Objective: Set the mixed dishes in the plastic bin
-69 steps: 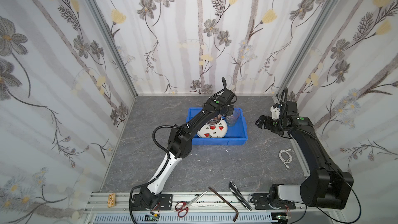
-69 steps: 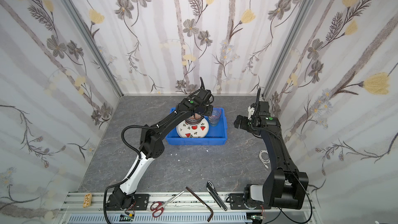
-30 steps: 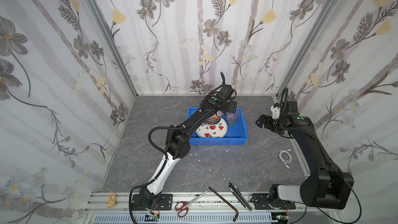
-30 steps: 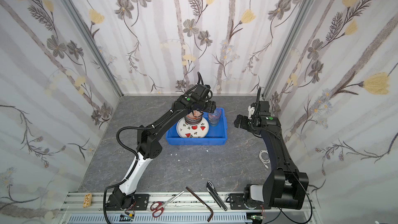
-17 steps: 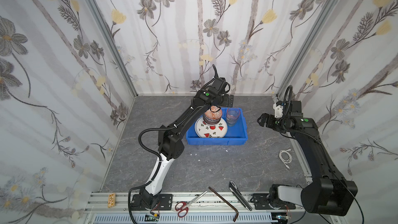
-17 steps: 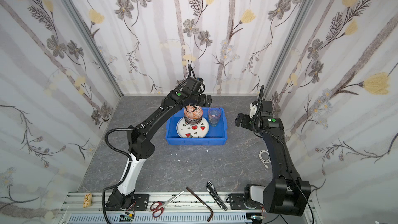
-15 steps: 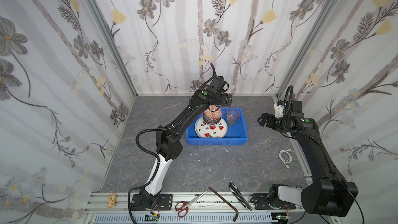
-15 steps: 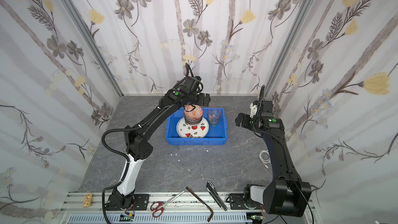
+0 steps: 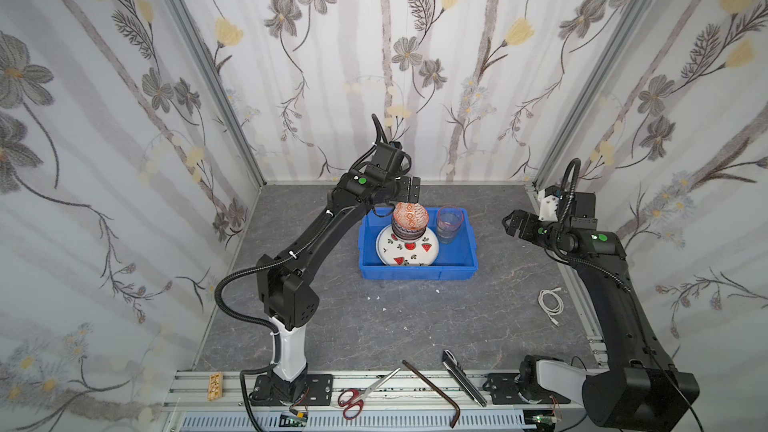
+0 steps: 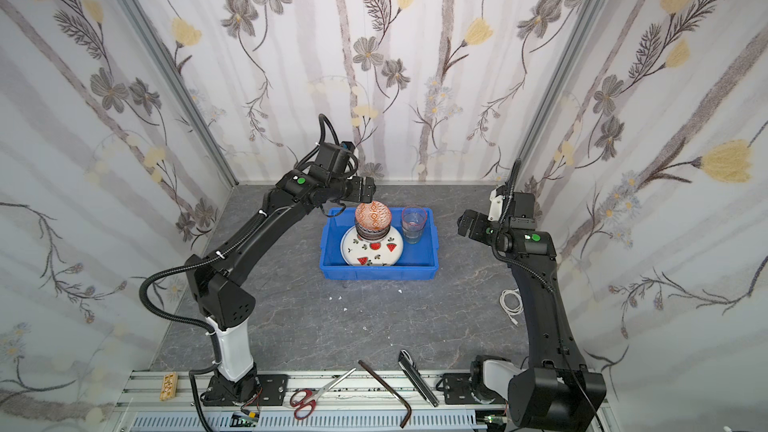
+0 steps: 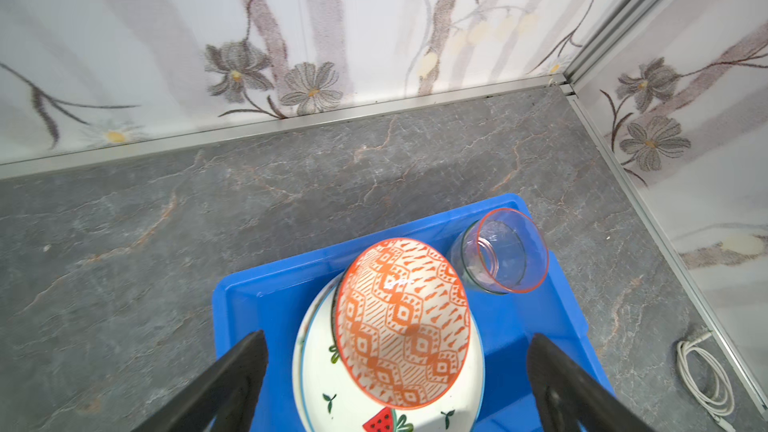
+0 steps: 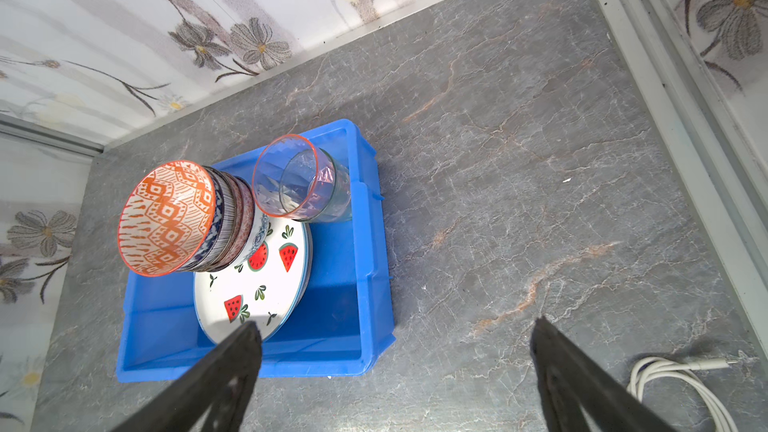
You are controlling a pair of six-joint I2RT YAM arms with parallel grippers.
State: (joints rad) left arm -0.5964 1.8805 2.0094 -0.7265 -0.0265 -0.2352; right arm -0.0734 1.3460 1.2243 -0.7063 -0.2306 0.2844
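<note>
Bowls (image 10: 371,233) stand stacked on the watermelon plate (image 10: 376,254) in the left half of the blue bin (image 10: 378,273), an orange bowl (image 10: 372,214) on top, with nested clear glasses (image 10: 412,224) just right of them, also in the bin. The left gripper (image 10: 365,189) hovers over the stack's far edge, jaws wide, holding nothing. The right gripper (image 10: 467,222) hangs well right of the bin, jaws wide, empty.

so the bin (image 9: 417,274) sat toward the back middle of the table (image 9: 374,326), plates (image 9: 409,252) lay in its left half with the stack of bowls (image 9: 410,222) on them, toward the back. tumblers (image 9: 449,227) stood just right of the bowls, also in the bin. cable (image 9: 550,303) lay well off right, scissors (image 9: 357,398) on the front rail (image 9: 415,380)
</note>
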